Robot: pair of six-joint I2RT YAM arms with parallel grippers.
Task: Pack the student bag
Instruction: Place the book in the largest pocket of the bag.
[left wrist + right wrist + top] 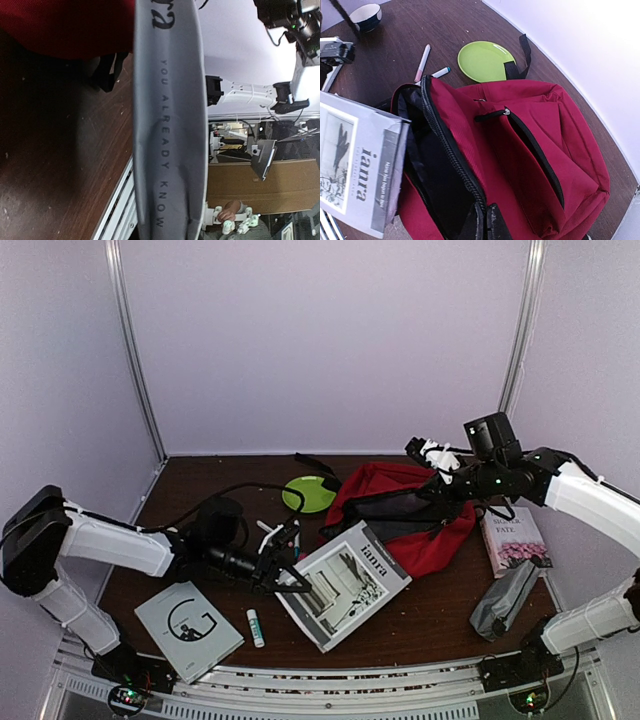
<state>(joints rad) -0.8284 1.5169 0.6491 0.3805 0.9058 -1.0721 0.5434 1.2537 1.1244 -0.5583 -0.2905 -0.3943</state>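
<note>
The student bag is lying at the right rear of the tabletop, front pocket facing up. It is just beside a green plate, and its main zip is undone with the mouth gaping toward the left arm.

With the right claw we are pinching the zipped rim of that mouth. The fingers are pressed together on the fabric and are lifting it, so the dark lining is showing.

With the left claw we are gripping a grey paperback by its near-left corner and tilting it toward the opening. From the right wrist, its far corner is overlapping the edge of the mouth. We cannot tell whether it is inside yet.

We are judging the bag to be soft, limp cloth, light while it is this empty. It is likely to sag shut the moment the rim is let go, and to slide on the wood if the book pushes against it. The zip tape looks like the firmest place to hold, since the stitching is stiffening it there. The loose panel of the front pocket would probably just bunch up. The black straps behind seem strong but are giving no control of the mouth.

The paperback appears thick, its broad spine slightly dented in the left wrist view.
</note>
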